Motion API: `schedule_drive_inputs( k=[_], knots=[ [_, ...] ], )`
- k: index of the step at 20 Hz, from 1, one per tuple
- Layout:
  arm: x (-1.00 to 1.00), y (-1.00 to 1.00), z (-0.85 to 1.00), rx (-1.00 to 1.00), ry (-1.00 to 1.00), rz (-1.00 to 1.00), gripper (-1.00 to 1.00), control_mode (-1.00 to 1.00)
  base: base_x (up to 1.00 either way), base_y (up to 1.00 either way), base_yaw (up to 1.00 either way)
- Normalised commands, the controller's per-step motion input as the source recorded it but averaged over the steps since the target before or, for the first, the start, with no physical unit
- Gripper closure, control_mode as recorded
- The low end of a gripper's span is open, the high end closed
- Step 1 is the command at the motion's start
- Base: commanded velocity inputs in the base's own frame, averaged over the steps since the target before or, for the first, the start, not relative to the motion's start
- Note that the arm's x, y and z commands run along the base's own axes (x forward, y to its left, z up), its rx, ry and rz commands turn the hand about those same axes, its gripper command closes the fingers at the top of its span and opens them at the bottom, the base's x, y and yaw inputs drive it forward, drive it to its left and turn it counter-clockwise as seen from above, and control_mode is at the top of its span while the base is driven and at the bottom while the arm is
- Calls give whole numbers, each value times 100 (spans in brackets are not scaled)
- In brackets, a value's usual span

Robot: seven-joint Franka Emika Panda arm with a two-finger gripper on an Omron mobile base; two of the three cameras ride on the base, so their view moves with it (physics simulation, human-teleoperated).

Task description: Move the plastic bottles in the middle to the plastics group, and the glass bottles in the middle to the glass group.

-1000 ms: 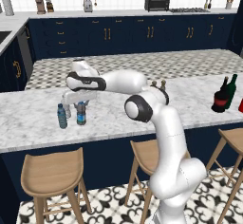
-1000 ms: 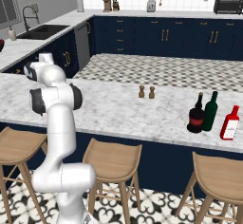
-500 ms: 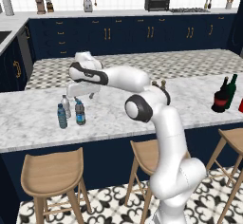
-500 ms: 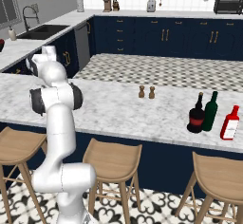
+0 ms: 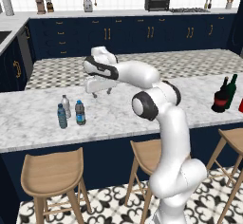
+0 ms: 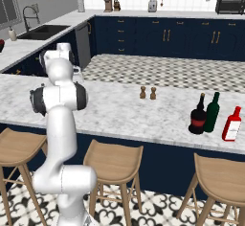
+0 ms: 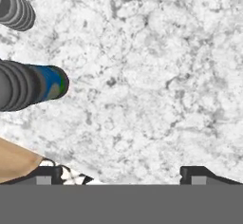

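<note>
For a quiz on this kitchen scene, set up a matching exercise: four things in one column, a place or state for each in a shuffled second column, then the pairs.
Things
1. dark-label bottle
2. green bottle
3. brown grinders
4. claw

Places or states
A. open, above the marble counter
B. mid-counter, standing as a pair
C. beside the white-capped bottle and light-blue bottle
D. between the blackish bottle and the red bottle

Pairs: 1-C, 2-D, 3-B, 4-A
</note>
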Motion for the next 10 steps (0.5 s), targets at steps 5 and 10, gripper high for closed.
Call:
schedule_drive_inputs(
  k=[5,10],
  knots=[
    [-78,-96,-6,0,-4,0,-100,-100,0,0,0],
    [-100,-83,0,0,-16,0,-100,-100,0,0,0]
  ],
)
